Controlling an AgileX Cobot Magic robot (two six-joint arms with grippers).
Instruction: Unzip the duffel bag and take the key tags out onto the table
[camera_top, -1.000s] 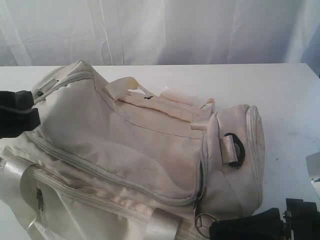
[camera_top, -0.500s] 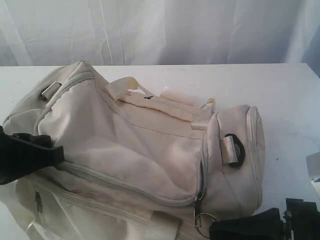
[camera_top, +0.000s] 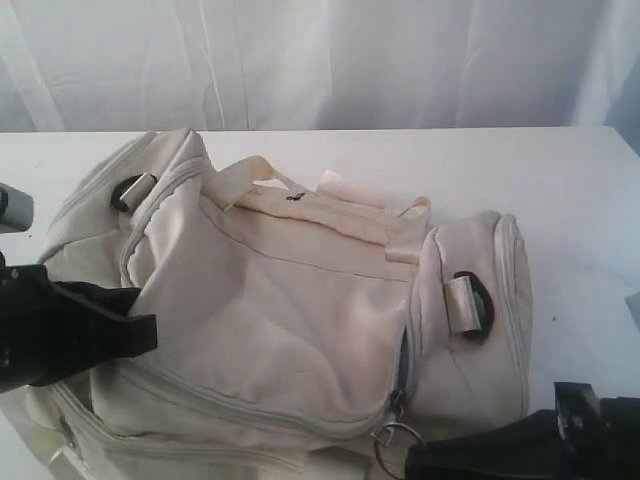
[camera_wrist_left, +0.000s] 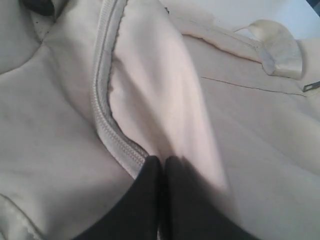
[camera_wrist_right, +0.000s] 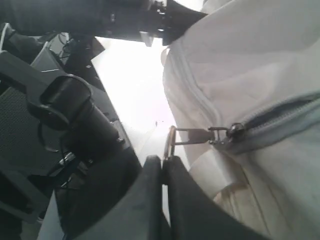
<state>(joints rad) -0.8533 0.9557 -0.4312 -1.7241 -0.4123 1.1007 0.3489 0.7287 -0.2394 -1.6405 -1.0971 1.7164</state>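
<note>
At the table's near edge, the right gripper is pressed together on the metal ring of the zipper pull. Farther back, toward the left edge, the left gripper pinches a fold of the duffel bag beside its zipper. The bag lies across the table's left and middle, with a dark D-ring on its right end.

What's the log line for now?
left pincer: shut on duffel bag fabric | right pincer: shut on zipper pull ring | key tags: not visible
</note>
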